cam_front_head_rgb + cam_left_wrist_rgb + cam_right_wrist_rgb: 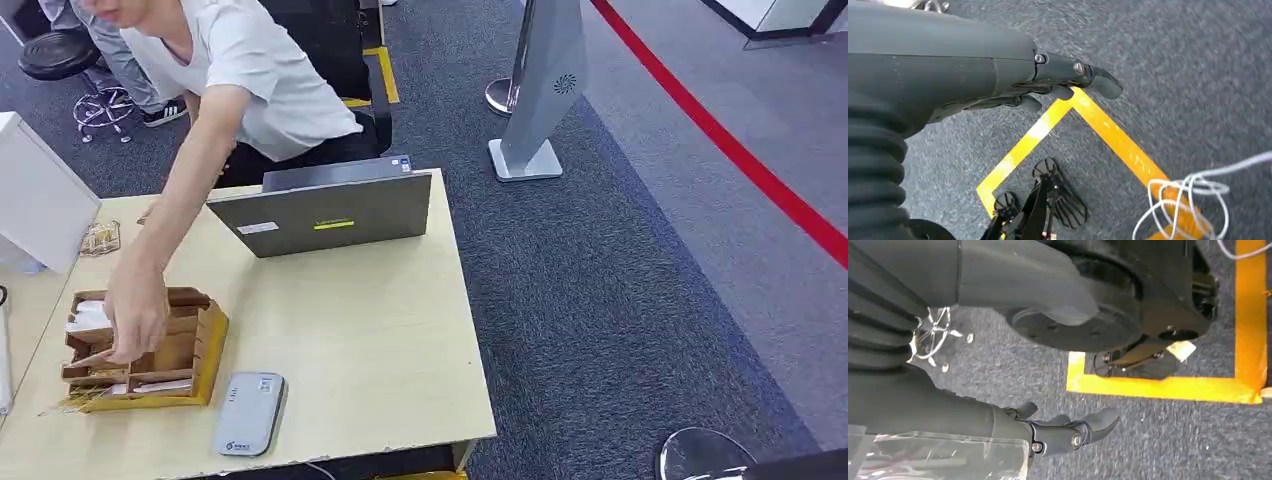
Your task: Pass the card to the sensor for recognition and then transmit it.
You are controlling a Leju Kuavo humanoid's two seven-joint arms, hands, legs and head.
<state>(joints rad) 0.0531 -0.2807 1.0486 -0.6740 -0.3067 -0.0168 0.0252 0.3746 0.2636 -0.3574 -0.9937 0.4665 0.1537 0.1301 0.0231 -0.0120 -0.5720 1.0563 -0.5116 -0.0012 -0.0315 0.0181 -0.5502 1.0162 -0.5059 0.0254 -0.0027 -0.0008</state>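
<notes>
On the pale wooden table (pixel 370 340) a wooden card holder (pixel 195 350) stands at the front left, with white cards (pixel 88 315) in its slots. A person's hand (pixel 137 315) reaches into the holder. The grey flat sensor (pixel 248 412) lies right of the holder, near the table's front edge. My left hand (pixel 1048 85) hangs over grey carpet, fingers stretched out and holding nothing. My right hand (pixel 1063 432) also hangs above the carpet, its fingers apart and empty.
A half-open grey laptop (pixel 330 215) stands at the table's far side, the person leaning over it. A white box (pixel 35 200) sits at the far left. A silver kiosk stand (pixel 540 90) rises behind the table. Yellow floor tape (pixel 1108 135) and a white cable (pixel 1193 195) lie below.
</notes>
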